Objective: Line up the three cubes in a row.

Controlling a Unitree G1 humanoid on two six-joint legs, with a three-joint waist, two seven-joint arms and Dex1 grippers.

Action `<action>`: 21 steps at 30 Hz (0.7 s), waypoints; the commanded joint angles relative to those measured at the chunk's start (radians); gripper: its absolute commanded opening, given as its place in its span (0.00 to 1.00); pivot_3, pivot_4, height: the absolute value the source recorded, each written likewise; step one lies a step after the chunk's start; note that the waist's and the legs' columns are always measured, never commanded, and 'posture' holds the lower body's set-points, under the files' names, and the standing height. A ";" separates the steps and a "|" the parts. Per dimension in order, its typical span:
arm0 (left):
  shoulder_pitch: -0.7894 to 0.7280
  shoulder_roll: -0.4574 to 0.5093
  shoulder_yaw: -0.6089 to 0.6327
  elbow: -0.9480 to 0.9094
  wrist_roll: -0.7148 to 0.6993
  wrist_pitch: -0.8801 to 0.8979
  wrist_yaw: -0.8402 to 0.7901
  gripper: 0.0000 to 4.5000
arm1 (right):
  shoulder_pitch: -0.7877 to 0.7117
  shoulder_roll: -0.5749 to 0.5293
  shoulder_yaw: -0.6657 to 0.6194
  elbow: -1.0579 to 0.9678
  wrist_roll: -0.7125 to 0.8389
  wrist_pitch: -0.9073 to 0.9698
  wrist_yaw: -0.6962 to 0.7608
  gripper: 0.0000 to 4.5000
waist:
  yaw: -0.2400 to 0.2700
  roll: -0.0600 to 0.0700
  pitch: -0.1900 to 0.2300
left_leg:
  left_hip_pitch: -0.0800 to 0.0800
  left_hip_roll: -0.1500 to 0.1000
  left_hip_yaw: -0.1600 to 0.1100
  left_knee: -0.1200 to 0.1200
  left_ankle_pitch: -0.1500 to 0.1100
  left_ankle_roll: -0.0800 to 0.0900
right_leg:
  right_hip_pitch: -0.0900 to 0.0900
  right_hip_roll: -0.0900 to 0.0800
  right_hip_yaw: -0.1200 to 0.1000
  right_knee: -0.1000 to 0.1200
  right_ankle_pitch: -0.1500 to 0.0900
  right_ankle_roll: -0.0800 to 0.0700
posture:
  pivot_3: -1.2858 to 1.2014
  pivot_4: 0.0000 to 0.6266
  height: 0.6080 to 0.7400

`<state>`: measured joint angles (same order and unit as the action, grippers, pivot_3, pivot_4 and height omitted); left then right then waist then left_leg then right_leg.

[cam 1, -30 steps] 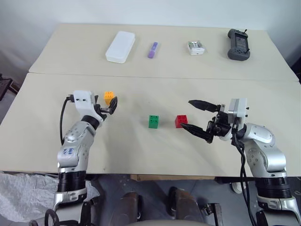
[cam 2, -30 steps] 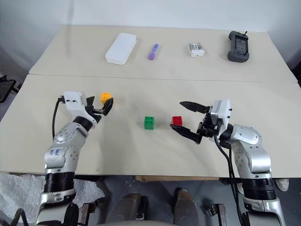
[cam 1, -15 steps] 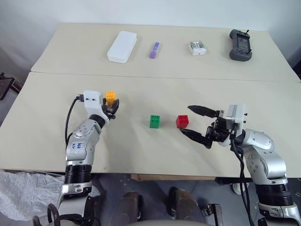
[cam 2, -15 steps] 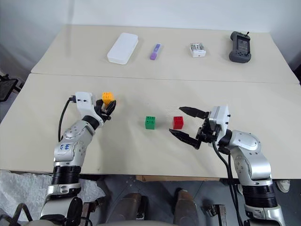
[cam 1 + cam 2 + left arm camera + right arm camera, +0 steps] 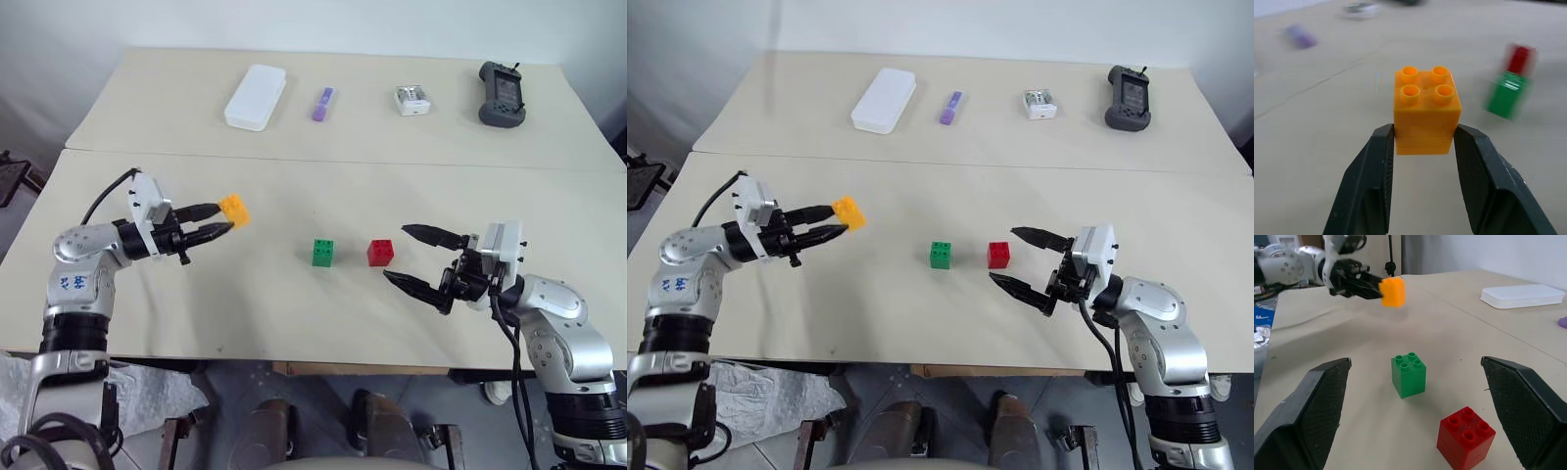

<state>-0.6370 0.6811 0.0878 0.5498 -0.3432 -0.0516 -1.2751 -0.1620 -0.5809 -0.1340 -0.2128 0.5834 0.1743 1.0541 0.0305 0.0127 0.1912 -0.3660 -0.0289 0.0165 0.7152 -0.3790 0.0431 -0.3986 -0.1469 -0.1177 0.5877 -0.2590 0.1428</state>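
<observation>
On the table [image 5: 294, 313], green cube [image 5: 321, 253] and red cube [image 5: 379, 252] sat paired already. Right gripper [image 5: 423, 261] hung spread beside red. Left gripper [image 5: 217, 220] pinched the yellow-orange cube [image 5: 233, 210] aloft, left of green, unplaced.

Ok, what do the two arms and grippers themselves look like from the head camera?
Both arms have silver-grey shells with black joints and loose black cables. The left gripper and right gripper each carry two tapered black fingers behind a white wrist block. The left arm bears small blue markings.
</observation>
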 commanded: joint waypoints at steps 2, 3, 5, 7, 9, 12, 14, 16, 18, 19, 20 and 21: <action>-0.146 -0.064 -0.084 0.233 0.078 -0.203 -0.178 0.32 | 0.042 -0.040 -0.057 -0.046 0.028 -0.010 0.024 1.00 | -0.001 0.000 0.000 | -0.001 -0.004 0.001 0.000 0.000 0.001 | 0.000 0.000 -0.001 0.000 0.000 0.000 | 0.52 0.24 1.00; -0.180 -0.086 -0.110 0.290 0.107 -0.250 -0.203 0.32 | 0.054 -0.054 -0.068 -0.049 0.035 -0.004 0.036 1.00 | -0.001 0.000 0.000 | -0.002 -0.005 0.004 0.000 0.000 0.001 | 0.000 0.000 -0.002 0.000 0.000 0.000 | 0.52 0.24 1.00; -0.226 -0.117 -0.130 0.377 0.137 -0.317 -0.238 0.32 | 0.071 -0.072 -0.082 -0.052 0.050 0.009 0.048 1.00 | -0.004 -0.001 0.000 | -0.002 -0.005 0.007 0.000 0.000 0.002 | 0.000 0.000 -0.003 -0.001 0.000 0.000 | 0.52 0.24 1.00; -0.269 -0.146 -0.142 0.452 0.162 -0.356 -0.250 0.32 | 0.100 -0.083 -0.104 -0.055 0.072 0.019 0.058 1.00 | -0.006 -0.001 0.000 | -0.002 -0.005 0.008 0.000 0.000 0.002 | 0.000 0.000 -0.003 -0.001 0.000 0.001 | 0.52 0.24 1.00; -0.306 -0.170 -0.156 0.523 0.192 -0.389 -0.257 0.32 | 0.142 -0.094 -0.123 -0.058 0.073 0.002 0.081 1.00 | -0.007 -0.001 0.001 | -0.002 -0.004 0.009 0.000 0.000 0.002 | 0.000 0.000 -0.003 -0.001 0.000 0.001 | 0.52 0.24 1.00; -0.329 -0.172 -0.168 0.598 0.234 -0.436 -0.260 0.32 | 0.189 -0.102 -0.142 -0.066 0.066 -0.014 0.102 1.00 | -0.009 -0.001 0.001 | -0.002 -0.004 0.010 0.000 0.000 0.003 | 0.000 0.000 -0.003 -0.001 0.000 0.001 | 0.52 0.24 1.00; -0.343 -0.166 -0.158 0.637 0.246 -0.441 -0.243 0.32 | 0.213 -0.104 -0.153 -0.068 0.061 -0.019 0.103 1.00 | -0.008 -0.002 0.001 | -0.002 -0.003 0.012 0.000 0.000 0.003 | 0.000 0.000 -0.002 -0.001 0.001 0.002 | 0.52 0.24 1.00; -0.356 -0.158 -0.146 0.656 0.248 -0.442 -0.240 0.32 | 0.229 -0.101 -0.161 -0.074 0.060 -0.022 0.095 1.00 | -0.007 -0.002 0.001 | -0.001 -0.002 0.011 0.001 0.000 0.003 | 0.000 0.000 -0.002 -0.001 0.001 0.002 | 0.52 0.24 1.00; -0.362 -0.148 -0.137 0.662 0.245 -0.438 -0.251 0.32 | 0.238 -0.095 -0.164 -0.084 0.061 -0.023 0.086 1.00 | -0.007 -0.002 0.001 | -0.001 -0.001 0.012 0.001 0.000 0.004 | 0.000 -0.001 -0.001 0.000 0.001 0.002 | 0.52 0.24 1.00; -0.363 -0.141 -0.133 0.664 0.246 -0.438 -0.255 0.32 | 0.244 -0.091 -0.164 -0.090 0.061 -0.023 0.083 1.00 | -0.007 -0.002 0.001 | -0.001 0.001 0.012 0.001 0.000 0.004 | 0.000 -0.001 -0.001 0.000 0.001 0.002 | 0.52 0.24 1.00; -0.362 -0.134 -0.129 0.667 0.247 -0.435 -0.259 0.32 | 0.247 -0.089 -0.163 -0.094 0.060 -0.023 0.081 1.00 | -0.008 -0.002 0.001 | -0.001 0.002 0.012 0.001 0.000 0.004 | 0.000 -0.001 -0.001 0.000 0.001 0.002 | 0.52 0.24 1.00; -0.362 -0.130 -0.126 0.669 0.248 -0.434 -0.261 0.32 | 0.250 -0.088 -0.162 -0.097 0.059 -0.023 0.079 1.00 | -0.007 -0.002 0.001 | -0.001 0.002 0.012 0.001 0.000 0.004 | 0.000 -0.001 -0.001 0.000 0.001 0.002 | 0.52 0.24 1.00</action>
<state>-0.9837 0.5293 -0.0533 1.2157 -0.1031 -0.4812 -1.5001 0.0822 -0.6709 -0.2725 -0.2738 0.6279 0.1711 1.1363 0.0233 0.0109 0.1917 -0.3673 -0.0264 0.0282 0.7164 -0.3791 0.0467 -0.3990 -0.1474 -0.1190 0.5875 -0.2579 0.1452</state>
